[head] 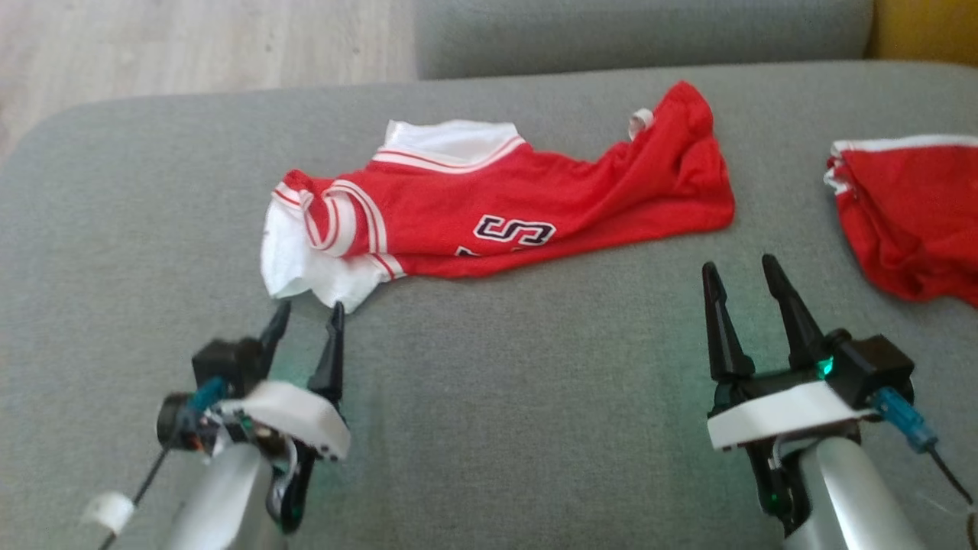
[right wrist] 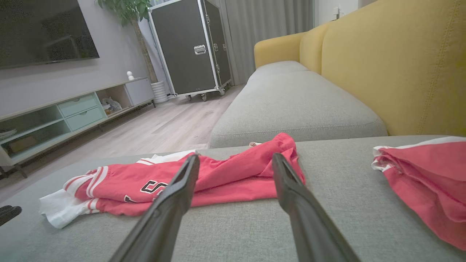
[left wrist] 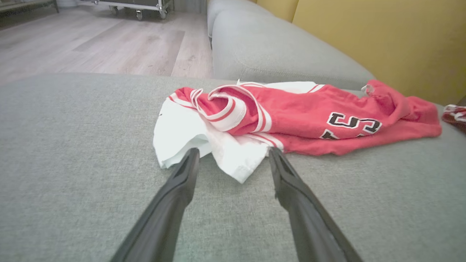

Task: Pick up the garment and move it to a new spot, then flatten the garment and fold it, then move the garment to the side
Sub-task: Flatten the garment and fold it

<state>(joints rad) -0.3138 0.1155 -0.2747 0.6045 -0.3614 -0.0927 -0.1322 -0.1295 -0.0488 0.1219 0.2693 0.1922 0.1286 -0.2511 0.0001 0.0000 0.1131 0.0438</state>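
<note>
the garment [head: 497, 206], a red jersey with white trim, lies crumpled in a long heap on the grey sofa seat [head: 489, 428]. it is not flat: the white part [head: 294, 267] is bunched at its left end and the red hem end [head: 688, 176] is wrinkled at its right end. your left pincer [head: 312, 307] stands released, with nothing between its fingers. its tips are right at the near edge of the garment's white part. from the left wrist view i cannot tell if they touch the cloth or stop just before it. your right pincer [head: 739, 264] is also released and empty. it waits near the garment's right end, on the robot's side of it, clearly apart from the cloth. a second red cloth [head: 909, 214] lies to the right of the garment, well apart from it.

i judge that you are in the first step, the pick-up, and no grasp is made yet. for the next move, bring the left pincer a little forward so the white edge comes between the fingers, then clench it. the right pincer needs a longer reach, forward to the garment's red hem. take care that it goes to the garment and not to the cloth at its right. the fabric looks thin and smooth, so i think a shallow bite can slip when you lift.
</note>
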